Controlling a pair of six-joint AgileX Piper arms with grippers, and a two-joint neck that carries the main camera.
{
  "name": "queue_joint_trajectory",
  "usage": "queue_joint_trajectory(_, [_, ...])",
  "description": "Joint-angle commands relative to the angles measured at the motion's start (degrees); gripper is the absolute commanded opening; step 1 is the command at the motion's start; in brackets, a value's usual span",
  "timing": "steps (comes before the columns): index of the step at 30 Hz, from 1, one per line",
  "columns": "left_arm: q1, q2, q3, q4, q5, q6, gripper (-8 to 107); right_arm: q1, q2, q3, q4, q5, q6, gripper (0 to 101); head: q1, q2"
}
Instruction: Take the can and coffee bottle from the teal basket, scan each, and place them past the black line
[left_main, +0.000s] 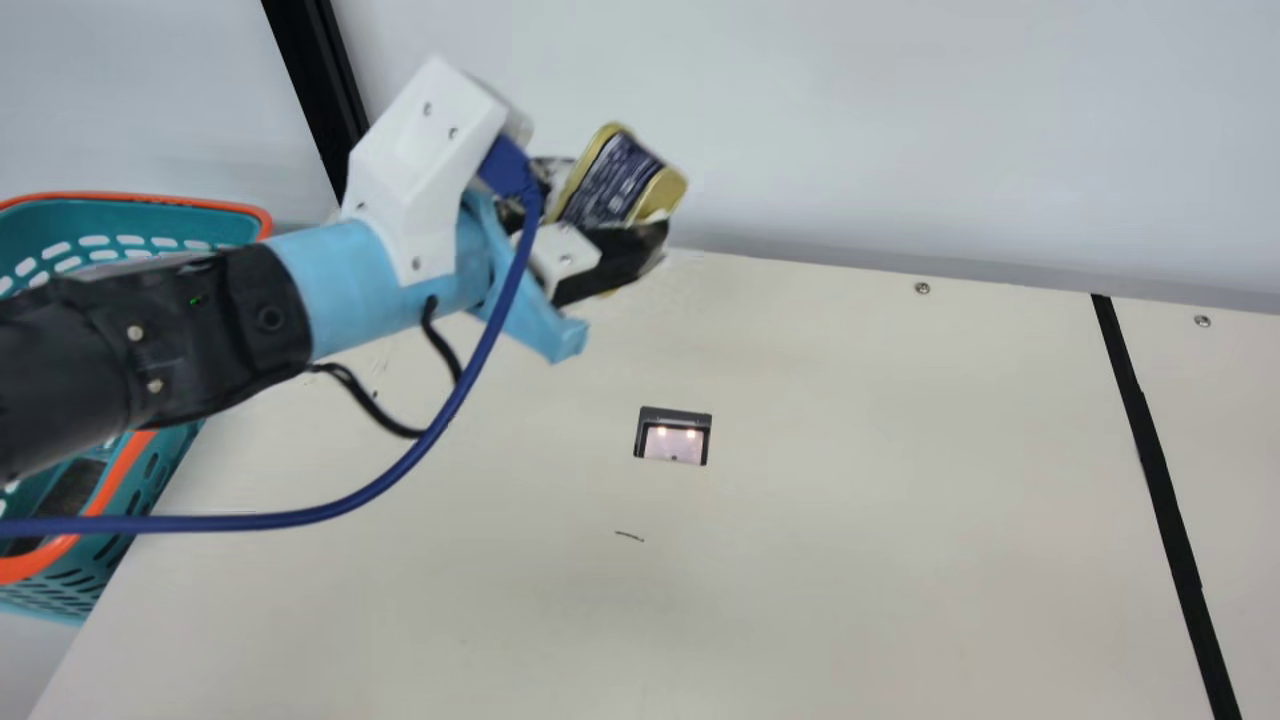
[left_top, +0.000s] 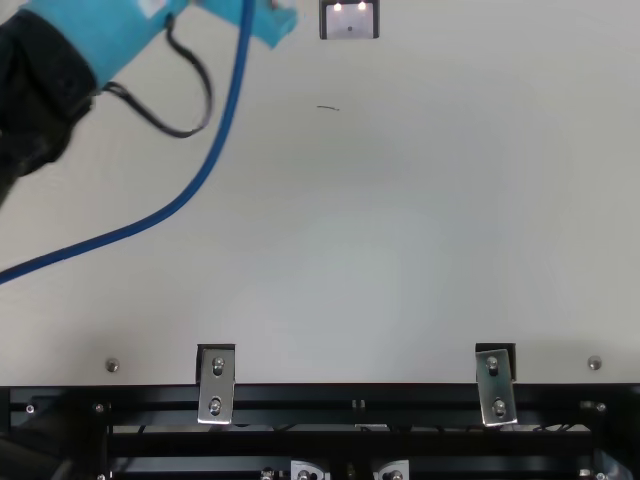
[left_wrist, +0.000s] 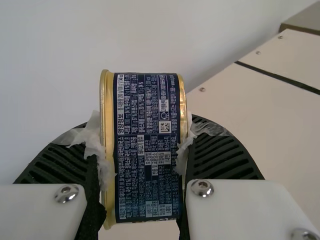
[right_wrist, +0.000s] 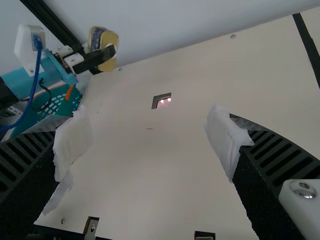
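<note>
Left tool (left_wrist: 143, 142) clamps the lifted can (left_main: 612, 185), twelve o'clock from the scanner (left_main: 674, 444); right tool (right_wrist: 149, 141) gapes apart. Scans and placements seemingly remain.

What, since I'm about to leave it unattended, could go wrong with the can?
The can is up off the table, pinched end to end by the left gripper; its torn white padding might let it slip. The wrong side could face the scanner and misread. The slack blue cable might snag as the arm moves.
</note>
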Motion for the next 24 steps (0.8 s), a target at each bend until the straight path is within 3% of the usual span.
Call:
queue_joint_trajectory(1, [0.0,0.0,0.0,0.0,0.0,0.0,10,0.0,0.0,0.0,0.0,0.0,0.0,101,-0.4,-0.4])
queue_joint_trajectory(6, [5.0,-1.3,-1.1,16.2,-6.1,-7.1,10,0.0,0.0,0.0,0.0,0.0,0.0,101,-0.4,-0.4])
queue_joint_trajectory(11, [5.0,-1.3,-1.0,22.6,-6.7,-7.4,10,0.0,0.0,0.0,0.0,0.0,0.0,101,-0.4,-0.4])
queue_joint_trajectory(18, [5.1,-0.9,-0.5,21.3,-6.8,-5.3,10,0.0,0.0,0.0,0.0,0.0,0.0,101,-0.4,-0.4])
queue_joint_trajectory(24, [3.3,1.4,-2.6,14.2,-4.8,-0.9,10,0.0,0.0,0.0,0.0,0.0,0.0,101,-0.4,-0.4])
